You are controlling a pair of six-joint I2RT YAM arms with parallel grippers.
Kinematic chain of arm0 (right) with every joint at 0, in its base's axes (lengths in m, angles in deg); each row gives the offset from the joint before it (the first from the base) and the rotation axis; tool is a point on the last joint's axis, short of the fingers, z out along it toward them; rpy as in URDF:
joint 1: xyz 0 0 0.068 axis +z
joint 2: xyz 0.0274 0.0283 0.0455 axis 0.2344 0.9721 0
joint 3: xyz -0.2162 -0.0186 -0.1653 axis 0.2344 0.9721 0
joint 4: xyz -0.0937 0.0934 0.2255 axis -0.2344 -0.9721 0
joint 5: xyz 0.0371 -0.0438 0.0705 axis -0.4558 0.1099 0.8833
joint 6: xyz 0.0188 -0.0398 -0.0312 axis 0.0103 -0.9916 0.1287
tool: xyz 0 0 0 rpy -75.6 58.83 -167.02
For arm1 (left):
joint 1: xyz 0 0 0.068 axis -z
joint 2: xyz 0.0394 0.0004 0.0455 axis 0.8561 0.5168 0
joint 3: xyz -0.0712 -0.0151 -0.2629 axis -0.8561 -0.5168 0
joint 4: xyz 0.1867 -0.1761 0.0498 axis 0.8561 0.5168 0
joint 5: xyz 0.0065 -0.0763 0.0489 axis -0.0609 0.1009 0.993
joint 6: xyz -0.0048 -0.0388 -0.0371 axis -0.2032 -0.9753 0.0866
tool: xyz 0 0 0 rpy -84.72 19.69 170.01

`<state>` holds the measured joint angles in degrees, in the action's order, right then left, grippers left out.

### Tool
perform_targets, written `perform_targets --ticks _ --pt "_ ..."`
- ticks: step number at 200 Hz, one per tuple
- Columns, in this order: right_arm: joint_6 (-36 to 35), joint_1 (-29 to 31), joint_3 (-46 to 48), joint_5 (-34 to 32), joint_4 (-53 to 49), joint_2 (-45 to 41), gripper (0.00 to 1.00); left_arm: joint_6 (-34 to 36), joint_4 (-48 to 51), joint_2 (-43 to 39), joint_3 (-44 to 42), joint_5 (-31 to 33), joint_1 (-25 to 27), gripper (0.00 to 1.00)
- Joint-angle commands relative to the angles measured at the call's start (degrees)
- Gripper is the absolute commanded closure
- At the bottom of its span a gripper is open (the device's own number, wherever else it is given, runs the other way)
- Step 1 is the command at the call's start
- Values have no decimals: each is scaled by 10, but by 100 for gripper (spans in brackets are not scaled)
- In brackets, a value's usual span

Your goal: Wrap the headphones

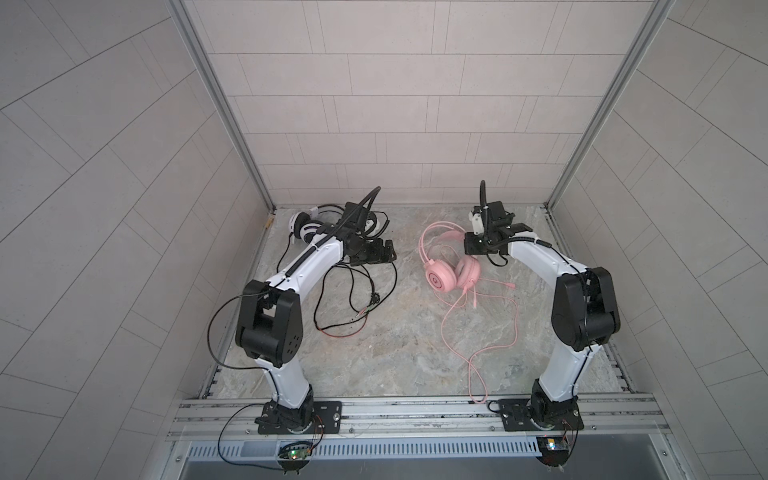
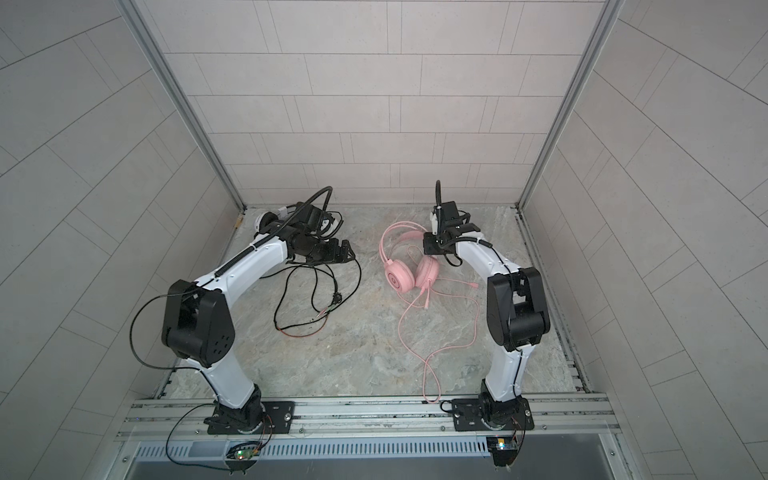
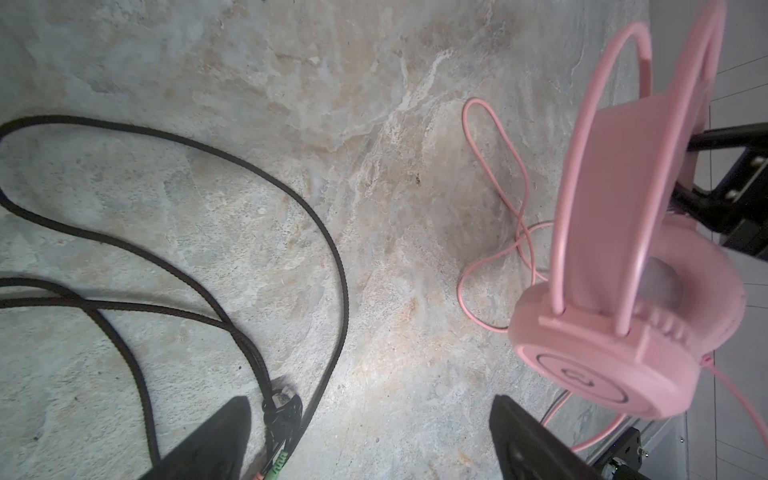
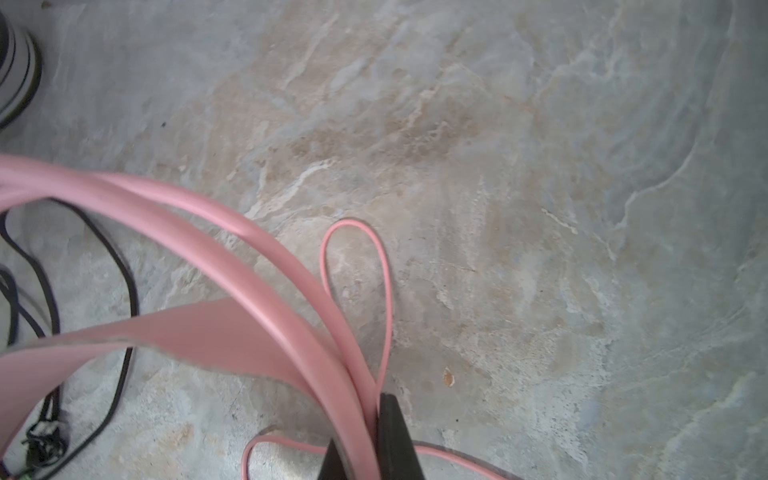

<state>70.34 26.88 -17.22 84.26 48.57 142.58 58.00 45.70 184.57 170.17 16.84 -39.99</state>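
The pink headphones (image 1: 440, 279) (image 2: 400, 279) lie right of centre on the marble table, ear cups toward the front. My right gripper (image 1: 472, 248) (image 2: 432, 247) (image 4: 361, 440) is shut on their pink headband (image 4: 232, 266), lifting it off the surface. Their pink cable (image 1: 490, 332) trails loose toward the front. At the back left sit the white-and-black headphones (image 1: 305, 228) (image 2: 266, 220), partly hidden by my left arm. Their black cable (image 1: 353, 299) (image 3: 208, 166) sprawls loose. My left gripper (image 1: 384, 251) (image 3: 370, 411) hangs open over bare table, beside the cable's plugs (image 3: 282, 457).
Tiled enclosure walls close in the table on three sides. An aluminium rail (image 1: 415, 411) with both arm bases runs along the front edge. A loop of the pink cable reaches that rail. Bare marble (image 1: 395, 353) shows at the front middle.
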Motion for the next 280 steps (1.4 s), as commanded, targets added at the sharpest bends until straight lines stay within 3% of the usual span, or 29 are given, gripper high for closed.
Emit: perform_targets --ticks 1,22,61,100,131,194,222,249,261,280 --pt "-78 48 8 -64 -1 -4 100 22 -21 -30 -6 -22 4 5" --pt "-92 75 -14 -52 -10 9 100 37 -26 -41 -8 -23 9 5" --pt "-123 116 -65 -72 -52 25 100 81 -30 -59 -23 48 43 4" --pt "-112 140 -75 11 -34 25 100 125 -28 -67 -36 143 96 1" --pt "-126 151 -78 45 -31 25 100 128 -25 -67 -38 191 100 0" --pt "-131 182 -64 51 -20 1 100 136 0 -44 -25 253 118 1" --pt "-129 185 -62 57 -6 -12 100 140 33 -16 1 256 124 10" --pt "-126 191 -53 55 14 -23 100 140 56 -5 17 263 126 12" --pt "-125 194 -46 44 24 -31 100 142 60 -2 21 264 127 23" --pt "-116 195 -36 45 36 -45 100 144 67 2 24 273 129 31"
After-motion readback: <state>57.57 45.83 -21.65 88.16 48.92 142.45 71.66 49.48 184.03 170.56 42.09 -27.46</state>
